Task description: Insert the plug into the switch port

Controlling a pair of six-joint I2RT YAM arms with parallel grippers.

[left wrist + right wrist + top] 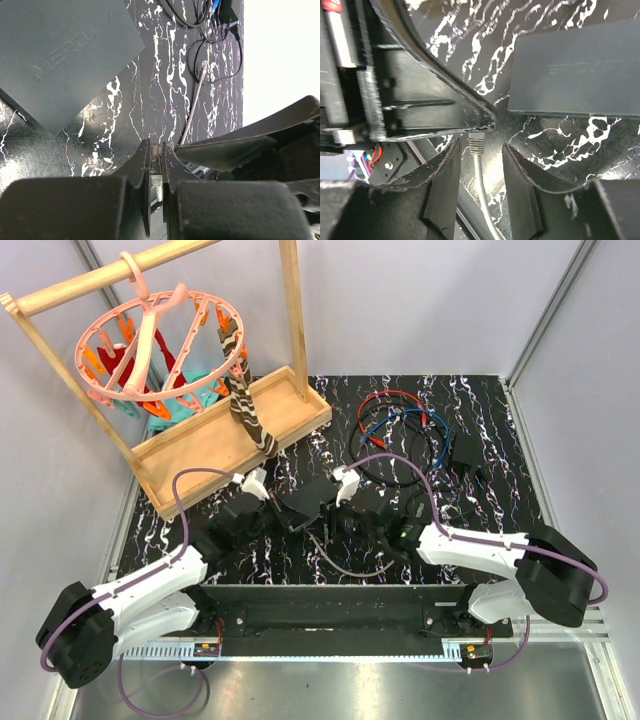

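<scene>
The switch (300, 502) is a flat matte black box on the marbled mat; it also shows in the left wrist view (60, 55) and the right wrist view (575, 70). Its port cannot be made out. My left gripper (318, 527) (156, 148) is shut on the plug (156, 159) of a grey cable, just near of the switch and apart from it. My right gripper (342, 532) (481, 150) is open, its jaws on either side of the grey cable (479, 170) right behind the plug's ribbed boot (476, 144), not touching it.
The grey cable loops on the mat (350, 562); its other end (201, 70) lies farther out. Red, blue and black cables (400, 420) and a black adapter block (467, 453) lie at the back right. A wooden rack and tray (230, 440) with a pink hanger stands at the back left.
</scene>
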